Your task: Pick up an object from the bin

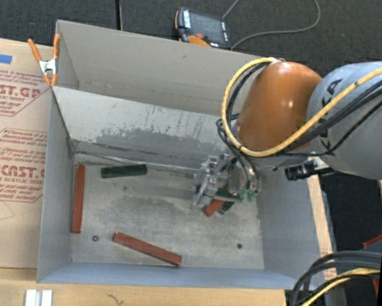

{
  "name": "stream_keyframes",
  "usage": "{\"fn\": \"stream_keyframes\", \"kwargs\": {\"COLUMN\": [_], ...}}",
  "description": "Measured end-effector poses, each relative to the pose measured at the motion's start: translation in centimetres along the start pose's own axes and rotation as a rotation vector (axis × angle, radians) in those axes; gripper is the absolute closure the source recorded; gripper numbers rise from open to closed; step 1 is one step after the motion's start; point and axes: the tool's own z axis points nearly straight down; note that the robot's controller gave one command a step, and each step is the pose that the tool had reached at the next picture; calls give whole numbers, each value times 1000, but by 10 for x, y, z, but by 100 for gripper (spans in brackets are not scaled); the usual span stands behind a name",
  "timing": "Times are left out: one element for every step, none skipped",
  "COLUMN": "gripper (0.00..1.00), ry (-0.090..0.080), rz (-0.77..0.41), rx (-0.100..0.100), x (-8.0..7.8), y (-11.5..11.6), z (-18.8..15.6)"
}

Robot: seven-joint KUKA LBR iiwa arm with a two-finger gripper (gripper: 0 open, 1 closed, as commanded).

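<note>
Hanging low over the bin floor, right of the frame's centre, the jaws sit directly above a small red-brown block. Its end pokes out just below and to the left of the metal. I cannot tell whether the jaws are wide, narrow or closed on the block, because the wrist hardware covers that spot.

The block looks like a short, rigid piece of painted wood or plastic. I judge it to be light, stiff and not fragile, with flat faces that should give a fair grip. It is small enough to tip or skid on the smooth metal floor if it is pinched off-centre. The best hold would be across its narrow width near the middle, with the jaws set square to its length.

Only part of the block is visible. That part seems to run from lower left to upper right, so the long axis is probably a shallow diagonal, though this is uncertain.

A dark green piece lies right beside it, on its right; the other three pieces lie well apart from it:
- A dark green bar lies left of centre, almost level.
- A red-brown stick stands vertical in the frame along the left wall.
- A longer red-brown stick near the bottom wall slopes down to the right.
</note>
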Motion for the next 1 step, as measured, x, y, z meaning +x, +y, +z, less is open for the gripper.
{"fn": "stream_keyframes", "kwargs": {"gripper": [100], "ry": [0], "rz": [-1], "rx": [-1], "x": [3], "y": [32], "z": [-74]}}
